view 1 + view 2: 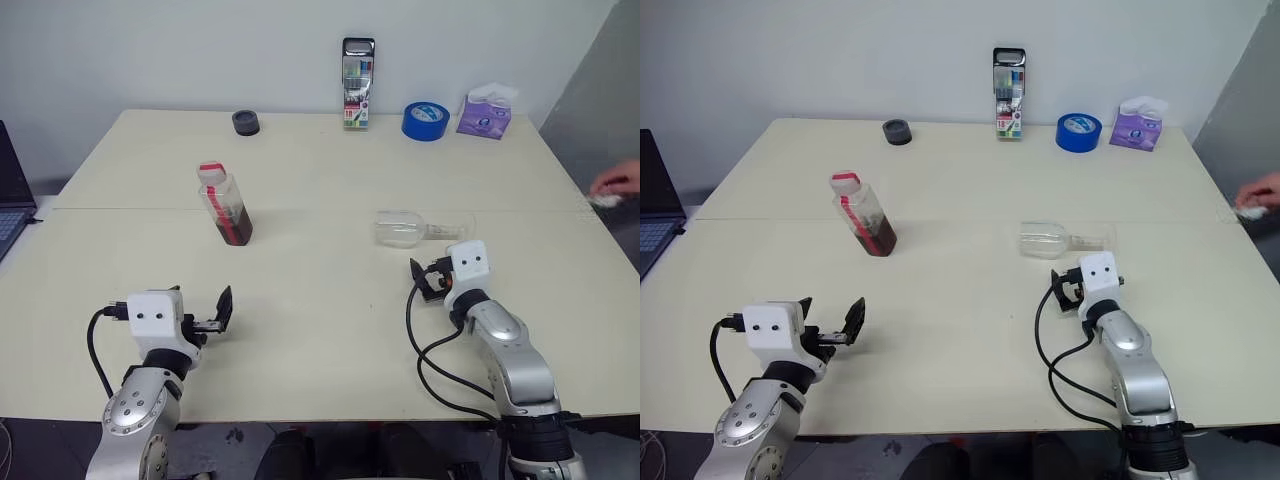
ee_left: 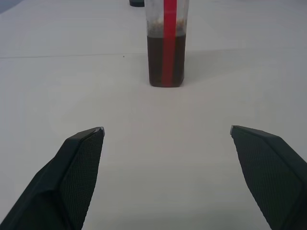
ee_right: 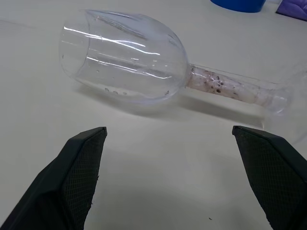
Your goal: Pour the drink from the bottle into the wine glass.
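Observation:
The bottle [image 1: 222, 198] stands upright on the left half of the table [image 1: 320, 300], with a red-and-white cap and label strip. The dark drink [image 2: 156, 62] fills its lower part. The wine glass [image 1: 420, 228] lies on its side right of centre, empty, its bowl [image 3: 124, 62] toward the bottle and its stem toward the right edge. My left gripper [image 2: 167, 128] is open a short way in front of the bottle, nothing between its fingers. My right gripper [image 3: 169, 128] is open just short of the lying glass, not touching it.
Along the far edge stand a tall marker pack [image 1: 357, 83], a blue tape roll [image 1: 425, 120], a purple tissue pack [image 1: 485, 113] and a small black round object [image 1: 246, 122]. A laptop [image 1: 12, 200] sits off the left edge. A person's hand [image 1: 615, 185] rests at the right edge.

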You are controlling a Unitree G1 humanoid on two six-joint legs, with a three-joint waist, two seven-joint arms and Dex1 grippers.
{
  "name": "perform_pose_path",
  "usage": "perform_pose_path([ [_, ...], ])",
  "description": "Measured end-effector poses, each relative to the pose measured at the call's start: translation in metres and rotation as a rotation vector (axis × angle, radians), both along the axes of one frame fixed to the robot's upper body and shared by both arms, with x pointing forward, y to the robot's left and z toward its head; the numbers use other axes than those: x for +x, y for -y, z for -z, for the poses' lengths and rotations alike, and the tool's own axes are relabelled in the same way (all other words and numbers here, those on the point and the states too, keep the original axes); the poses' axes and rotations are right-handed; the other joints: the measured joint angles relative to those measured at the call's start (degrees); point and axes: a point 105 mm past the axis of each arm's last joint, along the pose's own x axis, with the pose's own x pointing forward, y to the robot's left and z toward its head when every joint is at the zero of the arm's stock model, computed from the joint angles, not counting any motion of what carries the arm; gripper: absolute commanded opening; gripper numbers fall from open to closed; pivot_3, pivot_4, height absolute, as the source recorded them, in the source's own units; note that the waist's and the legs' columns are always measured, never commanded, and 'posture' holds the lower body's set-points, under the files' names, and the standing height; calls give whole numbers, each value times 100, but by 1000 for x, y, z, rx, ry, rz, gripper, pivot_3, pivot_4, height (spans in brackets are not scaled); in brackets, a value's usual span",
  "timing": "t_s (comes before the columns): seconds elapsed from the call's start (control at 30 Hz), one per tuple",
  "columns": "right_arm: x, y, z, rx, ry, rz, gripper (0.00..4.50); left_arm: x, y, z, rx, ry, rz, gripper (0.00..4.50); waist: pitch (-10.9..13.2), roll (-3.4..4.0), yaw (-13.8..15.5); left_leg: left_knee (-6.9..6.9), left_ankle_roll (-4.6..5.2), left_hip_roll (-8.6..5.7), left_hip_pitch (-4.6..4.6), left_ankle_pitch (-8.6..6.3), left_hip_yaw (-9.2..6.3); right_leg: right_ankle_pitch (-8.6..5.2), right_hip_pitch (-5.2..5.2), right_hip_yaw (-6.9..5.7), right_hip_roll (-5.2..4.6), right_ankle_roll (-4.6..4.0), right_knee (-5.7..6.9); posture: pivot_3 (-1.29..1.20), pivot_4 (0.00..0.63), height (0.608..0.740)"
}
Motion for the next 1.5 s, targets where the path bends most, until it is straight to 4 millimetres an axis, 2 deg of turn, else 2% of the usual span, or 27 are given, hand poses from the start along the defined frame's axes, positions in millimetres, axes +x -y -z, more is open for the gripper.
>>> perform_pose_path([
  [0.73,0,-3,0,2,-1,-17,4474,0,1,1,-4,-7,4,4500,0,0,0,0,0,0,0,0,0,0,0,0,0,0,0,0,150,740],
  [0.93,2,-10,-10,-11,26,-95,4474,3,0,-4,17,7,8,4500,0,0,0,0,0,0,0,0,0,0,0,-1,0,0,0,0,150,740],
  [1.03,4,-25,-28,1,61,-229,4474,9,1,-13,35,38,15,4500,1,1,-1,1,0,0,1,0,-1,0,0,-2,0,0,0,0,150,740],
  [1.1,3,-40,-48,29,98,-360,4474,13,2,-19,43,61,20,4500,1,1,-6,1,1,0,1,0,-2,0,0,-3,1,0,0,0,150,740],
  [1.3,-19,-84,-97,85,98,-885,4474,34,0,-42,70,123,18,4500,0,-1,5,4,3,0,0,-1,-13,0,5,-15,0,-1,-4,0,150,740],
  [1.4,-23,-95,-100,127,40,-1036,4474,45,-2,-48,69,141,12,4500,0,-1,5,4,3,0,-3,-1,-13,1,4,-15,0,-1,-5,0,150,740],
  [1.5,-23,-103,-104,159,12,-1095,4474,53,-2,-51,67,150,8,4500,1,-1,5,4,1,0,-10,0,-14,1,-3,-16,-1,-1,-5,0,150,740],
])
